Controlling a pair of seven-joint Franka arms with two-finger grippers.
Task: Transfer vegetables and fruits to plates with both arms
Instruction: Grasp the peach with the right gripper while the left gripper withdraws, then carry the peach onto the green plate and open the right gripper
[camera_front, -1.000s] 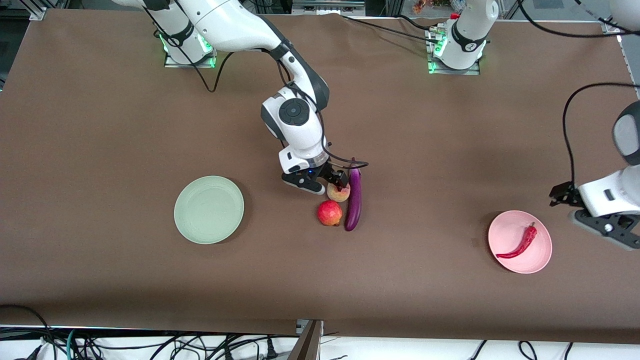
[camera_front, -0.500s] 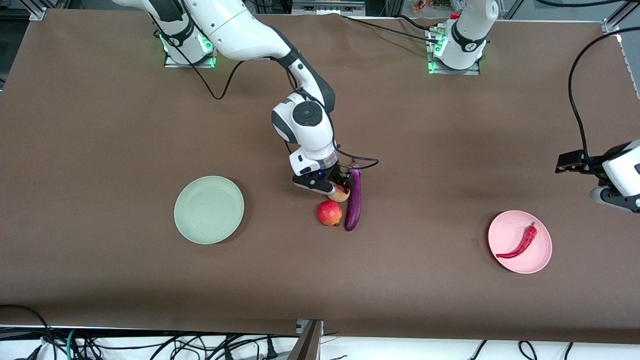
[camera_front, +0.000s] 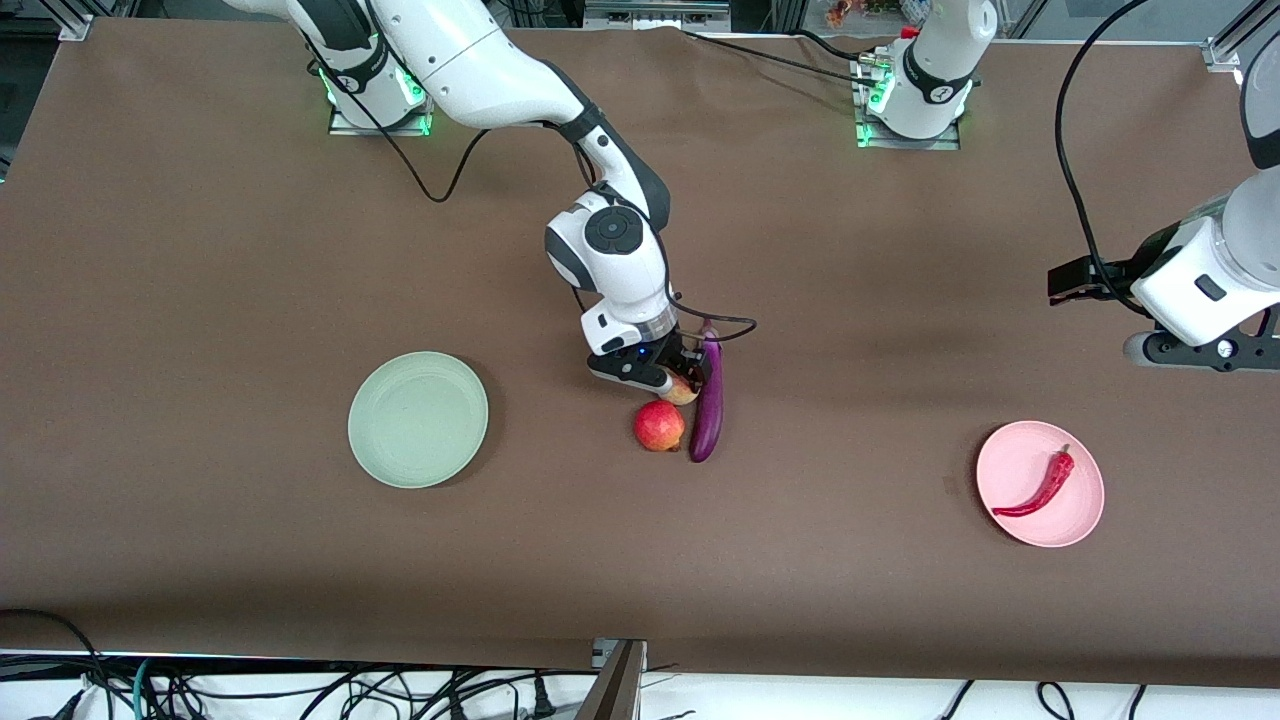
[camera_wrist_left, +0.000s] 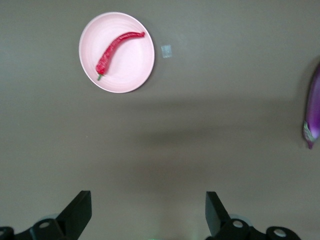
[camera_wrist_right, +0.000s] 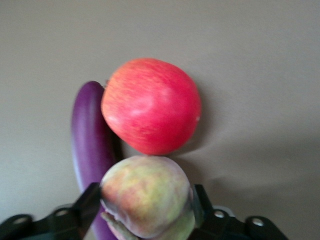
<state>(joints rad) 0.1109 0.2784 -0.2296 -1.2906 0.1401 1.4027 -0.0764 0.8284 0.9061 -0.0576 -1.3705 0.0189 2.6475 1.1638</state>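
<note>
Right gripper (camera_front: 683, 378): low at mid-table, fingers (camera_wrist_right: 90, 202) clamped on either side of the peach (camera_front: 680, 390); the fruit fills the gap between them in the right wrist view.

Peach: fuzzy, yellowish-pink, held in the right gripper at table level.

Pomegranate (camera_front: 659, 426): round, red; just beside the right gripper and nearer to the front camera than the gripped peach, appearing to touch it.

Eggplant (camera_front: 707, 397): long, glossy purple; lies alongside the right gripper toward the left arm's end of the table, against the peach and beside the pomegranate.

Green plate (camera_front: 418, 405): pale green; well apart from the right gripper, toward the right arm's end of the table.

Left gripper (camera_wrist_left: 148, 212): raised above bare table at the left arm's end, fingers (camera_wrist_left: 77, 212) spread wide with nothing between them.

Pink plate (camera_front: 1040, 484): on the table near the left gripper, not under it.

Chili pepper (camera_front: 1042, 484): thin, curved, red; lies on the pink plate.

Table (camera_front: 200, 300): brown covering.
</note>
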